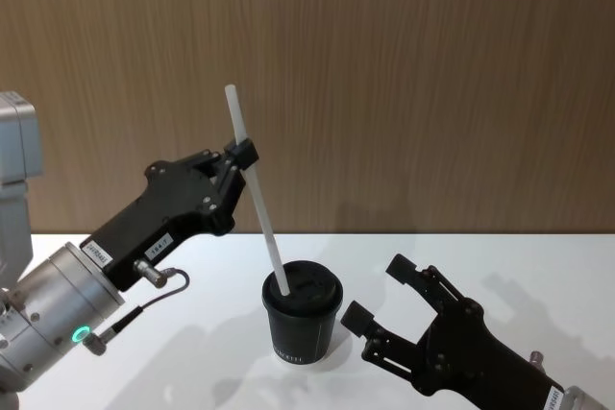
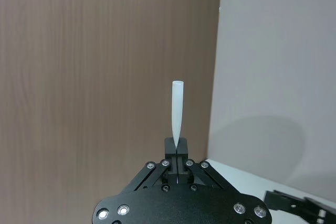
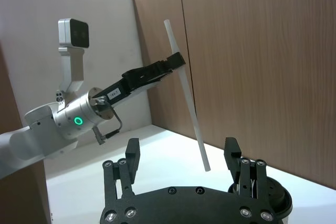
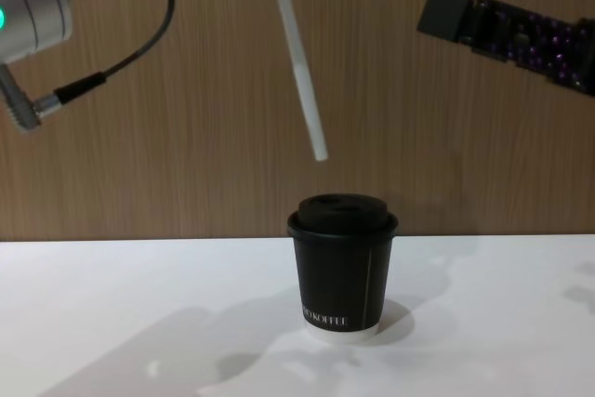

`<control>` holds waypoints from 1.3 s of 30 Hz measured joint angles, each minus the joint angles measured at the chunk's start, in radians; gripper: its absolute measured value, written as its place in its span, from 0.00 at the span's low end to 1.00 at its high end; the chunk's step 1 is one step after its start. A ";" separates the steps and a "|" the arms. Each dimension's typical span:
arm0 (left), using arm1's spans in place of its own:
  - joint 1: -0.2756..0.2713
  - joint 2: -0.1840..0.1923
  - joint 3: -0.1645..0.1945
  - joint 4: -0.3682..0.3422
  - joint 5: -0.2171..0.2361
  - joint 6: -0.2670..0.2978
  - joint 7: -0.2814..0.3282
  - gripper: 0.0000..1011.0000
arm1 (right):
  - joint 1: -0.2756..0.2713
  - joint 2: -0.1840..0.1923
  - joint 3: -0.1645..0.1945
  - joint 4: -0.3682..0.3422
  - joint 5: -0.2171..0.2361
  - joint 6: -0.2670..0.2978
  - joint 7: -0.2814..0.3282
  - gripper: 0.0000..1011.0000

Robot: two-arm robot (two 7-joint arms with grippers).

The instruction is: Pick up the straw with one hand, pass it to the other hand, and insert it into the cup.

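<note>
left pincer (image 1: 242, 153) pinches the straw (image 1: 258, 201) near its top, tilted, tip hanging just above the cup (image 4: 341, 267) lid; right pincer (image 1: 377, 300) sits open and empty beside the cup

Cup (image 1: 303, 319) stands upright on the table (image 1: 192, 352), near the middle, in front of the wall (image 1: 384, 64). Straw (image 1: 258, 196) hangs tilted above the cup, its upper end leaning left; in the chest view its lower tip sits over the lid, apart from it. Left gripper (image 1: 242, 155), up and left of the cup, clamps the straw near its upper end. Right gripper (image 1: 382, 295) sits right of the cup, fingers spread, just beside it.
</note>
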 joint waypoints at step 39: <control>-0.170 -0.124 0.046 0.304 0.146 -0.074 -0.021 0.00 | 0.000 0.000 0.000 0.000 0.000 0.000 0.000 0.99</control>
